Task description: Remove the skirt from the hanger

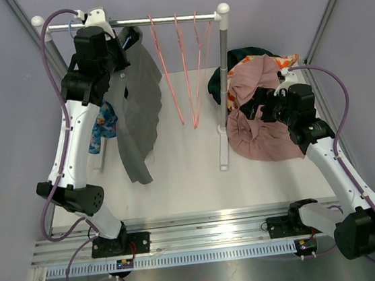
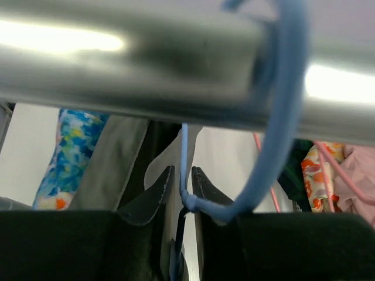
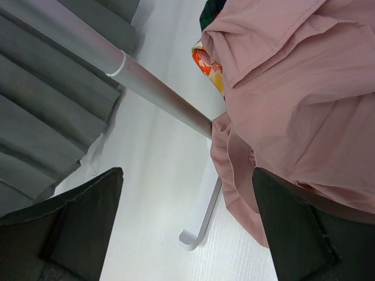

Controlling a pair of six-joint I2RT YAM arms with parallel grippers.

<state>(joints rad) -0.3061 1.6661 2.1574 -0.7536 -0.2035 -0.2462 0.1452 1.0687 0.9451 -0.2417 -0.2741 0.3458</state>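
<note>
From above you see the grey skirt hanging at the left end of the rail. Your left arm is raised to the rail right over it. The arm's own bulk covers part of the skirt's waist and of the hanger that carries it, so that view tells you nothing about the grip. The left wrist view fills this in. The left claw sits just under the rail, which is blurred and very near the lens. The neck of the blue hanger runs down between the fingers, and its hook is looped over the rail. The fingers stand close together around that neck, but you cannot tell whether they pinch it or only flank it, and the clips below are cut off by the claw's body. A blue flowered cloth hangs just left of the skirt, half hidden behind the arm from above and clearer from the wrist. The top view shows the three bare pink hangers further along the rail. In it your right arm reaches over the pink cloth heaped on the bench, where its claw is hard to pick out. The right wrist view settles that: the right claw is spread wide with nothing between its fingers. The rack's post and the pink cloth lie below it, and the skirt's pleats show at the left edge.
</note>
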